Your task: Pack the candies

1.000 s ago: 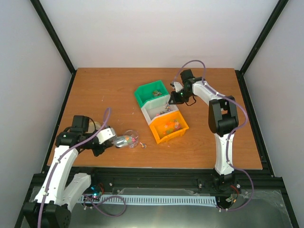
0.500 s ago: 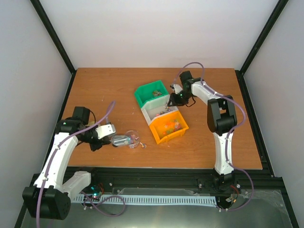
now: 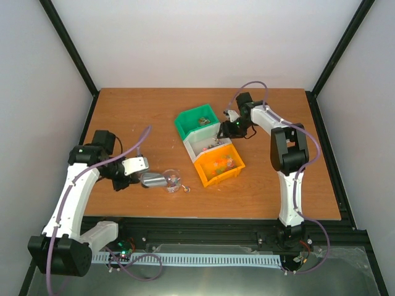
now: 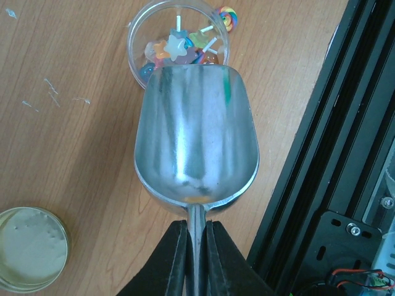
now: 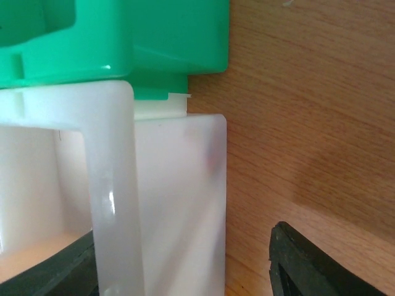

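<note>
Scoop (image 4: 195, 135) still at the jar (image 4: 178, 37) — right gripper (image 3: 227, 127) opened.

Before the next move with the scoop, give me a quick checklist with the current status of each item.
1. Scoop gripped by left fingers: ok.
2. Scoop emptied: ok, bowl bare.
3. Jar open, lid aside: ok.
4. Candies all inside jar: not ok, one lollipop lies on the table by it.
5. Right fingers open astride white bin wall: ok.
6. Jar full: cannot tell.
</note>
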Available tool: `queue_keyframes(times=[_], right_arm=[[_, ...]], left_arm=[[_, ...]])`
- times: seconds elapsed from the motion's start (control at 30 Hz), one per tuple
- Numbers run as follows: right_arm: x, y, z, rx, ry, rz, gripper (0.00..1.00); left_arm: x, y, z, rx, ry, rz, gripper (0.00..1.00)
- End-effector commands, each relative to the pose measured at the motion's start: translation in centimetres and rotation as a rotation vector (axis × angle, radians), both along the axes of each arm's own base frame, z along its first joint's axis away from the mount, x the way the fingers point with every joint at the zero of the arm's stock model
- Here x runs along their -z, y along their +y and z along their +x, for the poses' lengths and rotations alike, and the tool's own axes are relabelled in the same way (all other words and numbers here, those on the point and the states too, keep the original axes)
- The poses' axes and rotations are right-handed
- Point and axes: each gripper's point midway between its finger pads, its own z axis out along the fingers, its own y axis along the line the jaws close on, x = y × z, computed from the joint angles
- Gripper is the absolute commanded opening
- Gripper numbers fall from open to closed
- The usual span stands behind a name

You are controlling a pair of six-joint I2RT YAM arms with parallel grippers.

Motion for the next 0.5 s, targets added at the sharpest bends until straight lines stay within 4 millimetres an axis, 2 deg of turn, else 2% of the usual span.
queue_keyframes(times=[0.0, 0.17, 0.23, 0.37, 0.47], right_arm=[[-2.3, -0.5, 0.2, -0.012, -0.034, 0.049, 0.64], [-4.2, -0.4, -0.1, -0.059, -0.088, 0.074, 0.66], [-5.0, -2.0, 0.5, -0.03, -0.105, 0.084, 0.66], [-6.0, -3.8, 0.1, -0.009, -0.11, 0.09, 0.65], [-6.3, -5.0, -0.9, -0.01, -0.102, 0.083, 0.64]], left_arm=[[-2.2, -0.2, 0.0, 0.039, -0.019, -0.011, 0.01], [-5.4, -2.1, 1.9, 0.014, -0.073, -0.14, 0.01], [-6.5, -2.9, 3.1, -0.005, -0.093, -0.193, 0.01], [-7.3, -5.1, 4.8, 0.014, -0.1, -0.242, 0.01], [-6.9, -7.4, 5.6, 0.036, -0.1, -0.252, 0.01]])
